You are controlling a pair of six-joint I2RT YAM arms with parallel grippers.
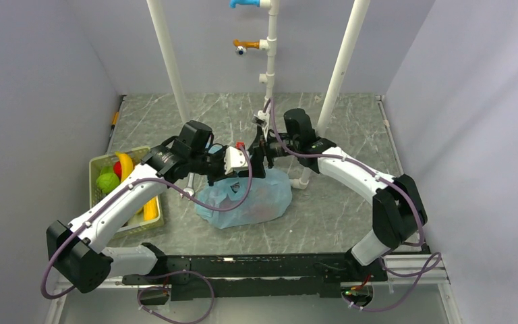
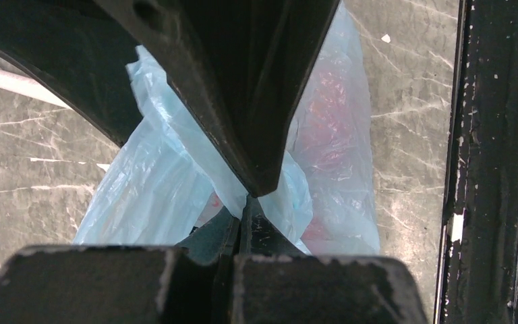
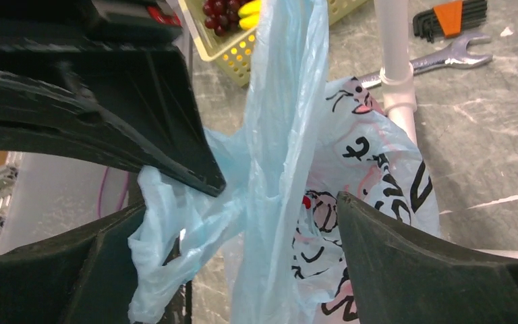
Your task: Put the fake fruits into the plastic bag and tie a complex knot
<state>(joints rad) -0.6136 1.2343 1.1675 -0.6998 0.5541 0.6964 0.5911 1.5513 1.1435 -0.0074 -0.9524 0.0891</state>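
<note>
Two grippers were held close together above the plastic bag, which lay near the middle of the table with its top gathered and lifted. The left gripper was closed tightly on a fold of the light-blue plastic, the film being pinched between its fingertips. The right gripper was seen with its jaws wide apart. A stretched strip of the bag passed through the gap, and a crumpled tail touched one finger. Red fake fruits were seen dimly through the film. Black cartoon drawings and letter-like marks were printed on a white patch of the bag, but no word could be read. A yellow basket was placed by the left edge, and bananas, a green fruit and dark grapes were kept in it. A wrench and a set of hex keys were laid on the table beside a white pipe.
</note>
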